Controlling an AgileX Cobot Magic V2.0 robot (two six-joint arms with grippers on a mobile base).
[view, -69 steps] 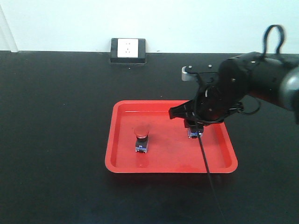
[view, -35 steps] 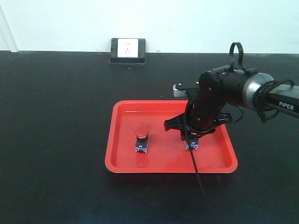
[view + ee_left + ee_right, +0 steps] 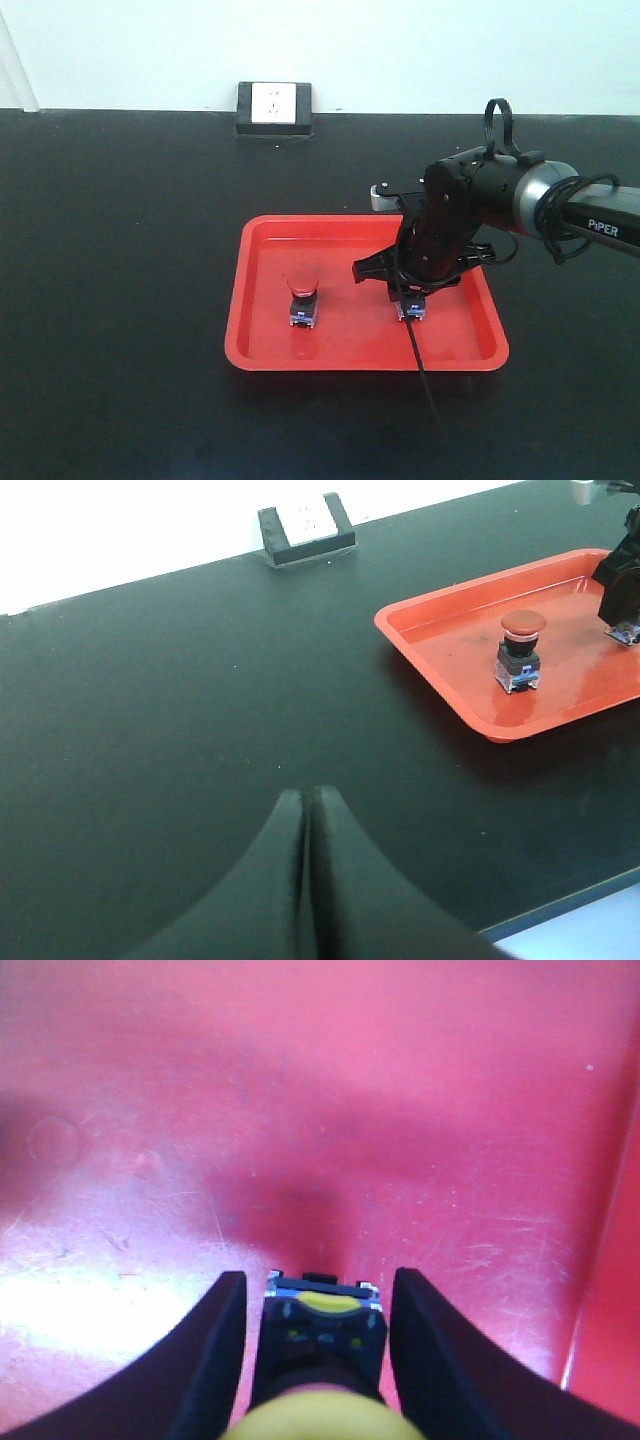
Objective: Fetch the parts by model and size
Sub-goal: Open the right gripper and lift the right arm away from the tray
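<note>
Right wrist view: right gripper (image 3: 312,1345) parted, fingers flanking yellow button (image 3: 322,1355) standing on tray (image 3: 450,1110); contact seemingly absent.
Red button (image 3: 302,299): upright on tray, apart.
Left gripper (image 3: 305,880): closed, empty.
Risk: withdrawing finger could topple yellow button.

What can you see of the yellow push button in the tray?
The yellow push button stands upright on the floor of the red tray, toward its right side. It has a rounded yellow cap, a black body and a blue base. The right pincer straddles it, one finger on either side with thin gaps showing, not clamped.
</note>
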